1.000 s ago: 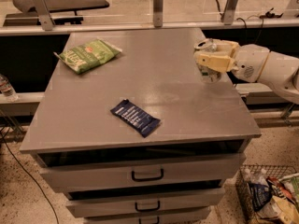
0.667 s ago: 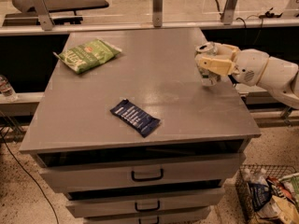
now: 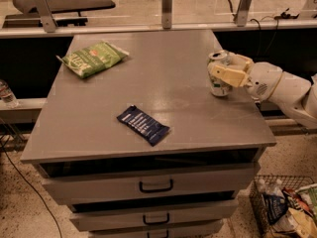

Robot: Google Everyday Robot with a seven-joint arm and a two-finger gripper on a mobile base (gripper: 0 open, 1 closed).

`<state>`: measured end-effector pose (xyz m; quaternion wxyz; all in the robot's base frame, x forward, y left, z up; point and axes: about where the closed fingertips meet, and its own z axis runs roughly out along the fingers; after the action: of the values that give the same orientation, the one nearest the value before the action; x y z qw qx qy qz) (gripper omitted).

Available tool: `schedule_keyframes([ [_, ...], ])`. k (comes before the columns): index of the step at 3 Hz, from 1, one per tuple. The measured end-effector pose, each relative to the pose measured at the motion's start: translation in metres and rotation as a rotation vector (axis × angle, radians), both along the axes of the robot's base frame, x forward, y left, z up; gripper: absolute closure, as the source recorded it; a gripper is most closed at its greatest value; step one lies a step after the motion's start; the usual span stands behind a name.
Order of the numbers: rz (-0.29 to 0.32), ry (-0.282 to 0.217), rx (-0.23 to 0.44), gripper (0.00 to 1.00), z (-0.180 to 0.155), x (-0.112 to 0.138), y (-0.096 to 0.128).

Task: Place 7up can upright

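The 7up can, pale with a silver top, stands upright near the right edge of the grey table. Its base looks to be at or just above the tabletop. My gripper reaches in from the right on the white arm. Its cream fingers are opening around the can's middle, hiding most of its body.
A green snack bag lies at the table's far left. A dark blue wrapped bar lies near the front middle. Drawers sit under the tabletop. A wire basket of items stands on the floor at right.
My gripper has moved down and slightly left with the can, bringing it upright to the tabletop near the right edge. The bag and the bar have not moved.
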<state>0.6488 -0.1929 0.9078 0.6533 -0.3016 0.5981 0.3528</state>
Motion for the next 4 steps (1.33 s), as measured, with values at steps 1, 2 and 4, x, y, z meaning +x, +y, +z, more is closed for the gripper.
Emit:
schedule_keyframes([
  [1, 0.000, 0.000, 0.000, 0.38, 0.004, 0.000, 0.000],
  [2, 0.000, 0.000, 0.000, 0.13, 0.005, 0.000, 0.000],
  [4, -0.049, 0.010, -0.037, 0.00, -0.014, -0.013, -0.026],
])
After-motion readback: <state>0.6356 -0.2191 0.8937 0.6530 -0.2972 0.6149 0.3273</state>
